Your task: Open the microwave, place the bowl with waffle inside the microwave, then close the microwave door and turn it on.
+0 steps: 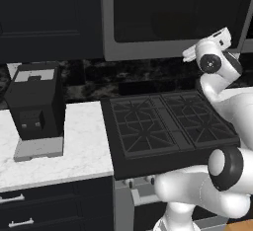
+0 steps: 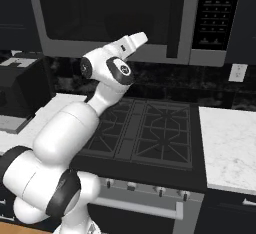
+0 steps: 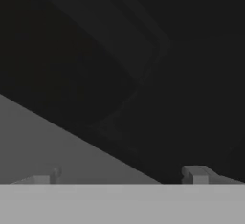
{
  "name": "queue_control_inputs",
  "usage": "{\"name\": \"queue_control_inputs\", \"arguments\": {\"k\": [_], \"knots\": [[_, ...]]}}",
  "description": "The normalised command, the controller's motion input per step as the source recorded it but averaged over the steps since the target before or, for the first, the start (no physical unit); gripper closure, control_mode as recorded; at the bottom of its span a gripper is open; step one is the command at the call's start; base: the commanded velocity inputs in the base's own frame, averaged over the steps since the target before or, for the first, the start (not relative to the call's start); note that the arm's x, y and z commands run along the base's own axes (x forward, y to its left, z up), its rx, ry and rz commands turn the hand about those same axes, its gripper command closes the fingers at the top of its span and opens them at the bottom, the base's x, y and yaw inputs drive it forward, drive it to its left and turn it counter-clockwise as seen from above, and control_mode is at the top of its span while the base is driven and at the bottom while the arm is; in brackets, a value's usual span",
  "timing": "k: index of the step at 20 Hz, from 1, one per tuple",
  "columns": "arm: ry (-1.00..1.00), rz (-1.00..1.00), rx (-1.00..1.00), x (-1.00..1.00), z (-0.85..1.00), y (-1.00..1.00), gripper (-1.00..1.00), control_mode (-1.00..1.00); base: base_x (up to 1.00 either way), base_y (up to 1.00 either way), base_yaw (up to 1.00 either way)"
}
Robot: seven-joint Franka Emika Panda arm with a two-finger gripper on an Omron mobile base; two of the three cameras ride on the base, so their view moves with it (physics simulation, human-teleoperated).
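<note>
In front of the microwave door's lower edge, the jaws (image 3: 119, 176)

One microwave (image 2: 115, 18); one coffee machine (image 1: 35, 109); one stove (image 1: 165, 124) with four burner grates; two wall outlets (image 2: 238, 72); three drawer handles (image 1: 15, 210).

My arm (image 2: 75, 128) is white with dark joints. The microwave (image 2: 150, 18) has a black front in a grey frame. The stove (image 1: 168, 126) is black, the counter (image 1: 54, 151) white marble, the coffee machine (image 1: 35, 107) black.
</note>
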Motion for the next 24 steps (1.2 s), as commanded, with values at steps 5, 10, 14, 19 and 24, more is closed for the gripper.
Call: {"name": "queue_control_inputs", "arguments": {"k": [5,10,14,19,24], "knots": [[0.12,0.15,0.10,0.10,0.54,-0.24,-1.00,-1.00,0.00,0.00,0.00],[0.10,0.12,0.12,-0.04,0.45,-0.24,-1.00,-1.00,0.00,0.00,0.00],[0.01,0.10,0.18,-0.92,0.92,-0.39,-1.00,-1.00,0.00,0.00,0.00],[0.07,0.10,0.14,-0.86,0.75,-0.56,-1.00,-1.00,0.00,0.00,0.00],[0.00,0.14,0.09,-0.64,-0.04,-0.86,-1.00,-1.00,0.00,0.00,0.00]]}}
